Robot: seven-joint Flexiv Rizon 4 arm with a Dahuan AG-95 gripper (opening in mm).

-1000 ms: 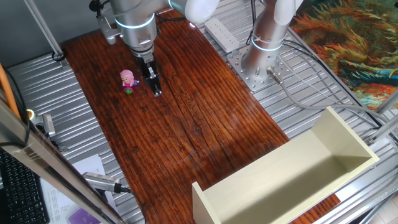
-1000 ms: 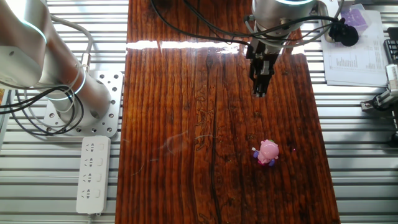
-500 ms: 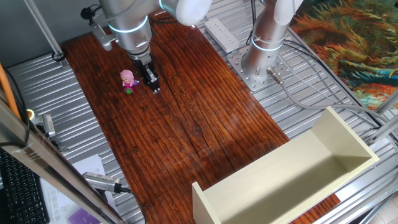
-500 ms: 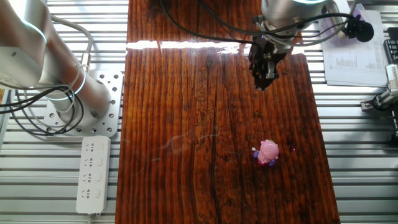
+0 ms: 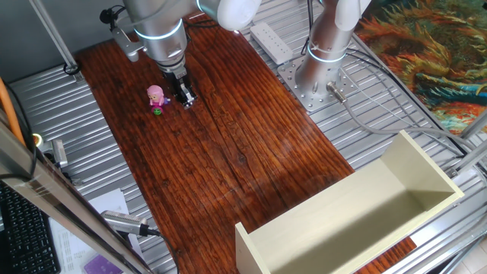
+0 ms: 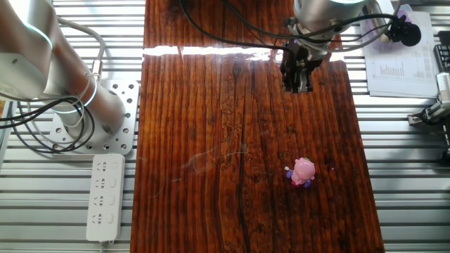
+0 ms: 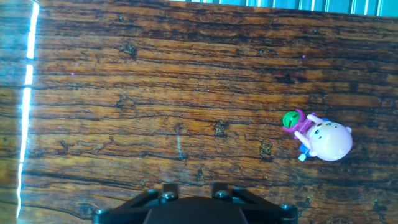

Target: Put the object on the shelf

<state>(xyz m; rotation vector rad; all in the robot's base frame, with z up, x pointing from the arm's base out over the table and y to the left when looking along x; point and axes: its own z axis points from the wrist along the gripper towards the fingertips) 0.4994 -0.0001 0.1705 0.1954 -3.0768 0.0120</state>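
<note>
The object, a tiny pink doll-like toy [image 5: 157,97] with purple and green bits, lies on the dark wooden table. It also shows in the other fixed view [image 6: 303,171] and at the right of the hand view [image 7: 323,137]. My gripper [image 5: 186,103] hangs just right of the toy, apart from it, with its fingers close together and nothing between them. In the other fixed view the gripper [image 6: 297,86] is well clear of the toy. The hand view shows only the gripper's base. The shelf [image 5: 319,221], a large cream open box, stands at the table's near right end.
The arm's silver base [image 5: 319,72] and a white power strip [image 5: 270,39] stand right of the wooden board. Ribbed metal table surface surrounds the board. Papers and cables lie at the near left edge [image 5: 106,262].
My gripper has barely moved. The toy and shelf have not moved.
</note>
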